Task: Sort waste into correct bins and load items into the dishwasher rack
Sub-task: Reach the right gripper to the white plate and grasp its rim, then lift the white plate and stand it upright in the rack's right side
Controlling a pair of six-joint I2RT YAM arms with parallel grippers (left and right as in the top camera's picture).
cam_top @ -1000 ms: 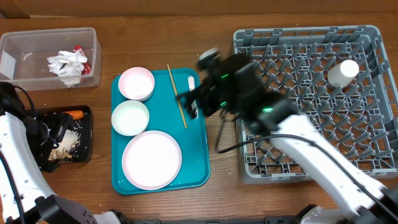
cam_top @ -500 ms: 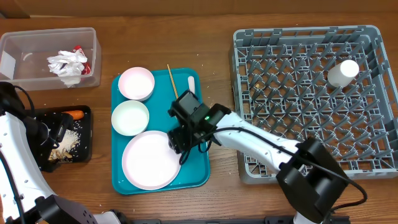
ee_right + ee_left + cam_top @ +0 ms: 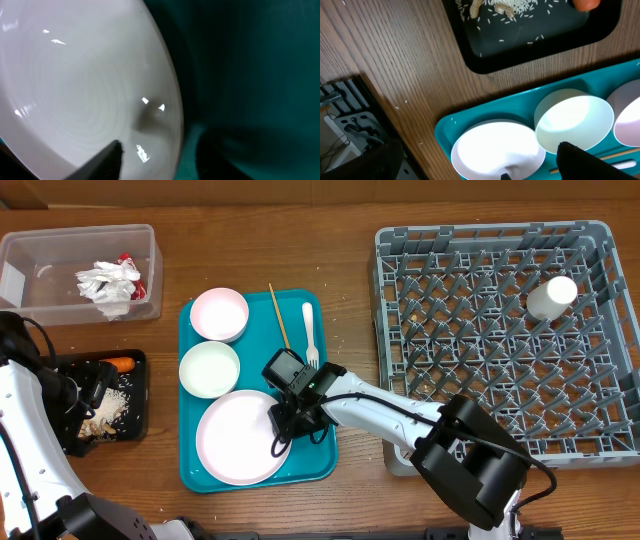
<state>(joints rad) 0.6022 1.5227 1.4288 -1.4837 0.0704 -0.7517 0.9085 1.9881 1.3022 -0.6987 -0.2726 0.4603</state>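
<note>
The round plate (image 3: 240,440) lies at the front of the teal tray (image 3: 322,455). My right gripper (image 3: 288,418) is down at the plate's right rim; in the right wrist view its jaws (image 3: 160,145) straddle that rim (image 3: 172,115), partly closed, with a gap still showing. Two bowls (image 3: 219,314) (image 3: 209,368), the white fork (image 3: 310,335) and the wooden stick (image 3: 279,318) also lie on the tray. The cup (image 3: 552,296) stands in the grey rack (image 3: 480,235). My left gripper (image 3: 98,392) hangs open and empty over the black tray (image 3: 142,408).
The clear tub (image 3: 30,250) at the back left holds a napkin (image 3: 108,282) and a red wrapper (image 3: 127,262). The black tray holds rice scraps and a carrot piece (image 3: 122,364). Bare wood separates the teal tray from the rack.
My right arm swung from above the tray's right side down to the plate's right rim, its jaws narrowing. The fork came into view. The left arm stayed still.
</note>
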